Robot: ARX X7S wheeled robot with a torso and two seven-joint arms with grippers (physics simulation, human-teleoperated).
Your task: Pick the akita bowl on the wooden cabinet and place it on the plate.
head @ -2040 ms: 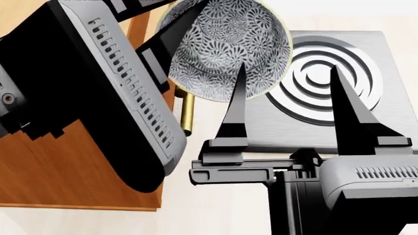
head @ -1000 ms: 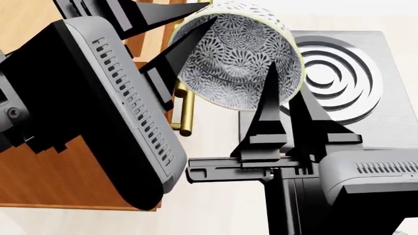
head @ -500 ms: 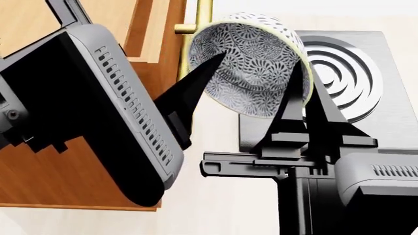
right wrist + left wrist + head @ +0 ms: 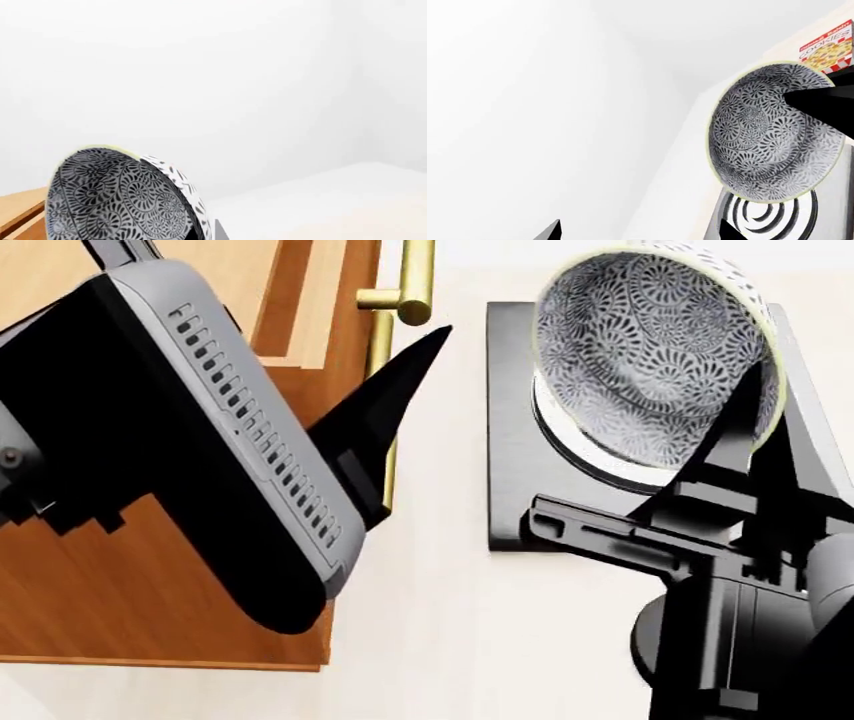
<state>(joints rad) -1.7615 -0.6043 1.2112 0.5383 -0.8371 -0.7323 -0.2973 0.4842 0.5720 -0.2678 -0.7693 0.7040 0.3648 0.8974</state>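
The bowl (image 4: 641, 360) is off the cabinet (image 4: 134, 570) and up in the air, pinched by its rim in your right gripper (image 4: 763, 435). There is one bowl in view, and none of the three views shows the plate.

Nearest you in the head view are the two arms. The left one crosses the cabinet's front on a slant. The right one rises from the lower right corner. Your right gripper's two fingers are drawn close together on the bowl's wall, one inside the rim and one outside. The bowl is tipped well over, so its patterned inside faces the head camera. The right wrist view shows the same bowl (image 4: 113, 200) on edge.

Your left gripper (image 4: 640, 231) holds nothing. The left wrist view shows its two fingertips (image 4: 554, 231) spread wide, with the bowl (image 4: 767, 130) well beyond them. In the head view one dark left finger (image 4: 400, 390) points toward the bowl but stays clear of it.

Behind the bowl lies one dark square slab (image 4: 507, 440) with concentric rings (image 4: 767, 220). You cannot tell how high the bowl hangs above it. To the slab's left stands the cabinet with two brass handles (image 4: 400, 300) showing. Farthest off, the left wrist view catches one cookie box (image 4: 827, 50).
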